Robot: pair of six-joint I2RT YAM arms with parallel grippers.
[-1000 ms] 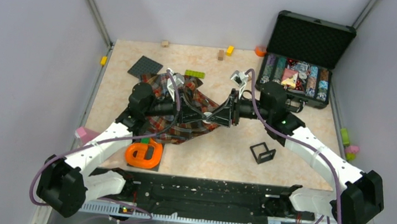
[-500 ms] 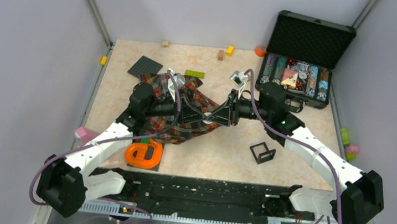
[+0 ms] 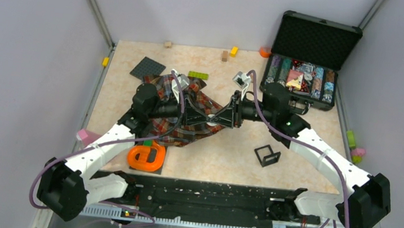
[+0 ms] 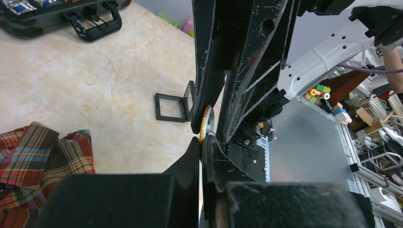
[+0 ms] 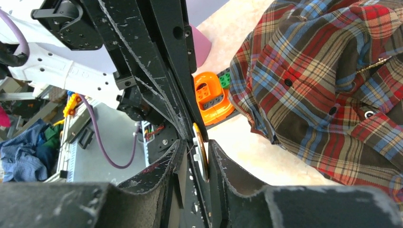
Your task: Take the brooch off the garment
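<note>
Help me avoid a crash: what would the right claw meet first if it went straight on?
The left claw, at once: it meets the right claw tip to tip, the left pinching the brooch, the right still closing on it.

Left tool (image 4: pixel 201 145) and right tool (image 5: pixel 197 145) extended inward, tip to tip, jaws narrow, left pinching brooch (image 4: pixel 207 124), right still closing on it.
</note>
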